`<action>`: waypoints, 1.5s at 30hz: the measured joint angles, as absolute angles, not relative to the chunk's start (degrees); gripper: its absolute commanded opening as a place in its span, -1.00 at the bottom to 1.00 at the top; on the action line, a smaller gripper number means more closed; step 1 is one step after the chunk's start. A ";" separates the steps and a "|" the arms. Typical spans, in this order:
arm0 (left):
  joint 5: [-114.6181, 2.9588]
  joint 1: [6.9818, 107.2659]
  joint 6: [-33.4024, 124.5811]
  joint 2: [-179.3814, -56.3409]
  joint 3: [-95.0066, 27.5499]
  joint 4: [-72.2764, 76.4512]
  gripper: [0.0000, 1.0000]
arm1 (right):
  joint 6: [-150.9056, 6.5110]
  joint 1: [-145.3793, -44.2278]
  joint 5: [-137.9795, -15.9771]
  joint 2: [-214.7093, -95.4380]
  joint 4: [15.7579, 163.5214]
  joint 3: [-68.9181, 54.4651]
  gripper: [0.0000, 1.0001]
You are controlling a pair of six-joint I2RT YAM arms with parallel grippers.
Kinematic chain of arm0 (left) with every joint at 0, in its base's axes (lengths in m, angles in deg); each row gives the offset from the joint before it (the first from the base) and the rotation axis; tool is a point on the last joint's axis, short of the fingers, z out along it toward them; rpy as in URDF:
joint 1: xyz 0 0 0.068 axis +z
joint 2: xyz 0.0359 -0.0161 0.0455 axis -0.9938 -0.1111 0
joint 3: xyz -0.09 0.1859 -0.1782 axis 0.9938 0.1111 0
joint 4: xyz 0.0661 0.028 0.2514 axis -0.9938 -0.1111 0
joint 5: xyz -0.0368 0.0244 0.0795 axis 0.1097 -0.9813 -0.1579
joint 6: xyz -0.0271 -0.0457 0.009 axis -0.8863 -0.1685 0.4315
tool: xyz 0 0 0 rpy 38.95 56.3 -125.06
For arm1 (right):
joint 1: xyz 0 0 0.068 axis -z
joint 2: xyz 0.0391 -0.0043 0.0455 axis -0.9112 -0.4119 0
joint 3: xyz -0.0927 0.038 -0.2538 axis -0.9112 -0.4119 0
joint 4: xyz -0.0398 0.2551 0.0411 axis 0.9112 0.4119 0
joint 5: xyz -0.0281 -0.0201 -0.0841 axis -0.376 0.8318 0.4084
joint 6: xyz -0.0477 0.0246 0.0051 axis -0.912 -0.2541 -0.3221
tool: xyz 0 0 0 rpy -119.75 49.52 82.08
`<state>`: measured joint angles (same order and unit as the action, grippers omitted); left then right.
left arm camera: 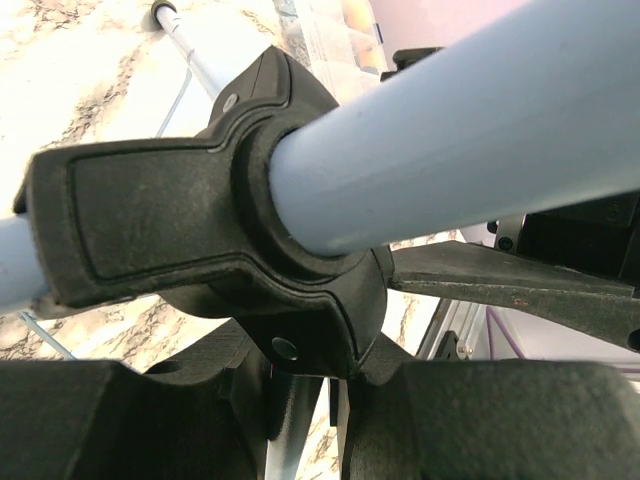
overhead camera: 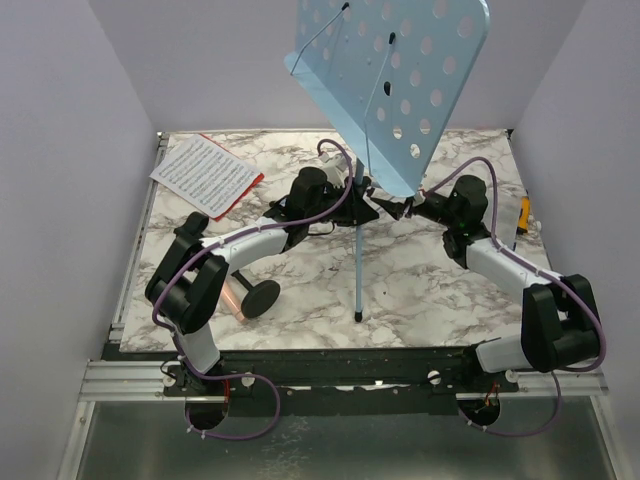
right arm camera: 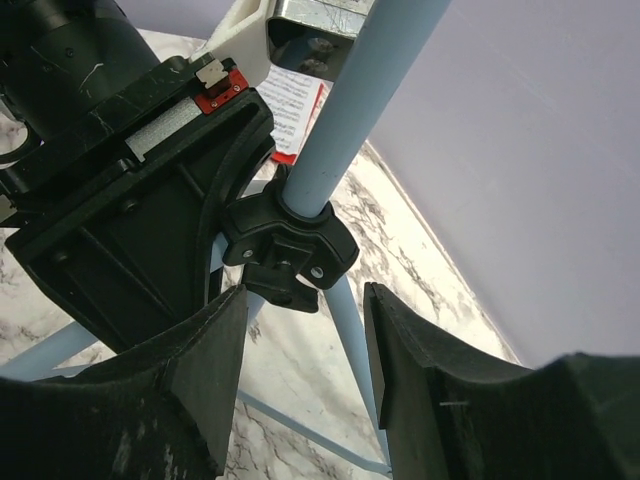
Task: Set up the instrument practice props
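Centre frame, we pinch the black collar (right arm camera: pixel 288 243) of the light blue music stand (overhead camera: pixel 400 70) with our left gripper (overhead camera: pixel 352 200); our right gripper (right arm camera: pixel 305 300) hovers spread just beside it.

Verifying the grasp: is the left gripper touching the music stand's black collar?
Touching. In the left wrist view, the left gripper has the collar wedged between its fingers, which press against the collar's underside with no gap visible.

Left of and behind music stand (overhead camera: pixel 340 85): sheet music (overhead camera: pixel 205 170). Left, nearer: microphone (overhead camera: pixel 250 297). Right: box (overhead camera: pixel 522 212).
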<state>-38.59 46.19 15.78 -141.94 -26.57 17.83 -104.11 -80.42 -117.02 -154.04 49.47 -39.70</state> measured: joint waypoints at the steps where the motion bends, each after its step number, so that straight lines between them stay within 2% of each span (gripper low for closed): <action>1: -38.59 46.28 15.78 -141.94 -26.57 17.83 -1.00 | -104.05 -80.53 -117.02 -154.26 49.45 -39.59 0.04; 5: -38.62 46.54 15.67 -141.94 -26.57 17.85 -1.00 | -103.44 -80.75 -117.26 -154.81 49.36 -39.18 -0.08; 13: -38.62 46.54 15.65 -141.94 -26.57 17.83 -1.00 | -103.70 -80.99 -117.98 -154.92 49.41 -39.14 0.06; 29: -38.59 46.54 15.65 -141.94 -26.57 17.83 -1.00 | -106.50 -81.91 -118.66 -154.92 50.59 -39.20 0.02; 35: -38.59 46.54 15.63 -141.94 -26.57 17.85 -1.00 | -104.75 -82.58 -118.26 -155.49 48.58 -39.20 -0.12; 38: -38.59 46.54 15.63 -141.94 -26.57 17.83 -1.00 | -103.55 -82.87 -117.72 -156.54 47.72 -39.20 -0.29; 41: -38.59 46.54 15.63 -141.94 -26.57 17.83 -1.00 | -102.17 -82.89 -116.97 -157.69 46.63 -38.94 -0.55; 43: -38.64 46.54 15.61 -141.94 -26.57 17.85 -1.00 | -100.84 -82.87 -116.95 -157.96 46.28 -38.55 -0.59; 45: -38.64 46.54 15.61 -141.94 -26.57 17.85 -1.00 | -98.24 -82.89 -116.21 -158.02 45.60 -38.39 -0.77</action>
<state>-38.64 46.54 15.61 -141.94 -26.57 17.85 -98.24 -82.89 -116.21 -158.02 45.60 -38.39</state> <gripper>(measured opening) 0.266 0.229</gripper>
